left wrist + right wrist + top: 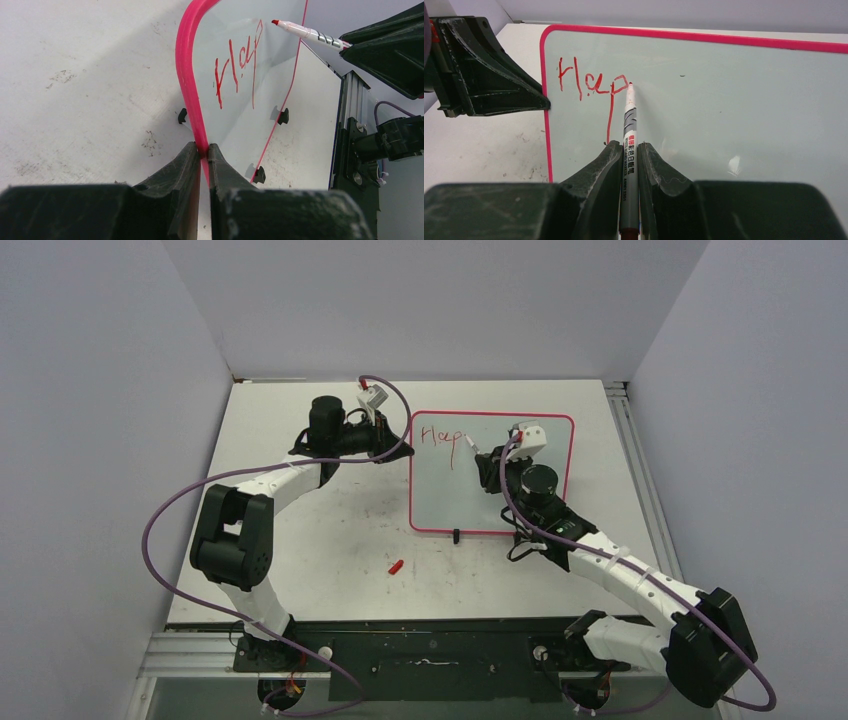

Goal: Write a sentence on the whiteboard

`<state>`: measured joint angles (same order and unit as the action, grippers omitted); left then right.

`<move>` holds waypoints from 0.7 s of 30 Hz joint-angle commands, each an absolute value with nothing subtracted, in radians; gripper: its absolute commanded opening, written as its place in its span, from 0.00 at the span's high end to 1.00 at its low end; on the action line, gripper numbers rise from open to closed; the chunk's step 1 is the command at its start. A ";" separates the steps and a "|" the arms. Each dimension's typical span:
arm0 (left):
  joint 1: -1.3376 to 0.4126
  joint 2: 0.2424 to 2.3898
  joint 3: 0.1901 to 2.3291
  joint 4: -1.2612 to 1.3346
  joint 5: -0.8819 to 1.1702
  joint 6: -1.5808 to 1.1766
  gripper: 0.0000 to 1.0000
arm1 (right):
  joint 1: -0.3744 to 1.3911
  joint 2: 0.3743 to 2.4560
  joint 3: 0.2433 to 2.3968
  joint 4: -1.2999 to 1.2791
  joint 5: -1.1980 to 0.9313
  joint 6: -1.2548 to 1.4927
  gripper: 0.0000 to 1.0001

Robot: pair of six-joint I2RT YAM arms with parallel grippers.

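- Right tool is clamped on a marker that points straight ahead of it.
- Marker tip seems to touch the whiteboard at the last letter of the sentence, so far "Hap".
- Left tool is pinched on the whiteboard's pink rim.
- Small red cap lies on the worktop, in front of both tools.

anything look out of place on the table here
A small red piece, possibly a marker cap, lies loose on the table in front of the whiteboard, apart from it. Nothing else stands out.
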<state>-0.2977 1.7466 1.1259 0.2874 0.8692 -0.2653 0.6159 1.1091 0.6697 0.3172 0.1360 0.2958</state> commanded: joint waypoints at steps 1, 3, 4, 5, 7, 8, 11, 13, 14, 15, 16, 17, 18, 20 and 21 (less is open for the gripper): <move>-0.288 1.698 1.136 0.317 0.880 -0.244 1.00 | 0.611 1.123 0.697 0.346 0.159 0.281 0.95; -0.288 1.698 1.137 0.318 0.880 -0.244 1.00 | 0.611 1.122 0.696 0.337 0.160 0.282 0.95; -0.288 1.697 1.137 0.317 0.880 -0.244 1.00 | 0.611 1.118 0.694 0.330 0.159 0.282 0.95; -0.288 1.695 1.138 0.317 0.879 -0.244 1.00 | 0.611 1.112 0.690 0.322 0.159 0.283 0.95; -0.288 1.695 1.137 0.317 0.880 -0.244 1.00 | 0.611 1.102 0.678 0.306 0.158 0.286 0.95; -0.288 1.695 1.138 0.317 0.880 -0.244 1.00 | 0.612 1.096 0.671 0.296 0.155 0.289 0.95; -0.288 1.692 1.138 0.318 0.881 -0.244 1.00 | 0.613 1.083 0.643 0.262 0.137 0.308 0.95; -0.288 1.692 1.137 0.318 0.879 -0.244 1.00 | 0.614 1.067 0.620 0.244 0.122 0.329 0.95; -0.289 1.690 1.137 0.318 0.880 -0.244 1.00 | 0.614 1.057 0.612 0.233 0.115 0.338 0.95; -0.288 1.690 1.137 0.318 0.879 -0.244 1.00 | 0.616 1.051 0.601 0.224 0.108 0.347 0.95; -0.288 1.690 1.137 0.317 0.881 -0.244 1.00 | 0.615 1.045 0.590 0.215 0.100 0.356 0.95; -0.288 1.689 1.137 0.317 0.881 -0.244 1.00 | 0.615 1.040 0.582 0.204 0.092 0.364 0.95; -0.288 1.689 1.137 0.318 0.881 -0.244 1.00 | 0.615 1.033 0.576 0.194 0.083 0.373 0.95; -0.288 1.687 1.135 0.318 0.880 -0.244 1.00 | 0.618 1.018 0.565 0.173 0.063 0.390 0.95; -0.288 1.686 1.135 0.318 0.880 -0.244 1.00 | 0.619 1.008 0.561 0.165 0.049 0.395 0.95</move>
<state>-0.2977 1.7462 1.1259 0.2874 0.8677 -0.2649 0.6163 1.0473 0.5804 0.2134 0.0879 0.3534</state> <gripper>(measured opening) 0.076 0.159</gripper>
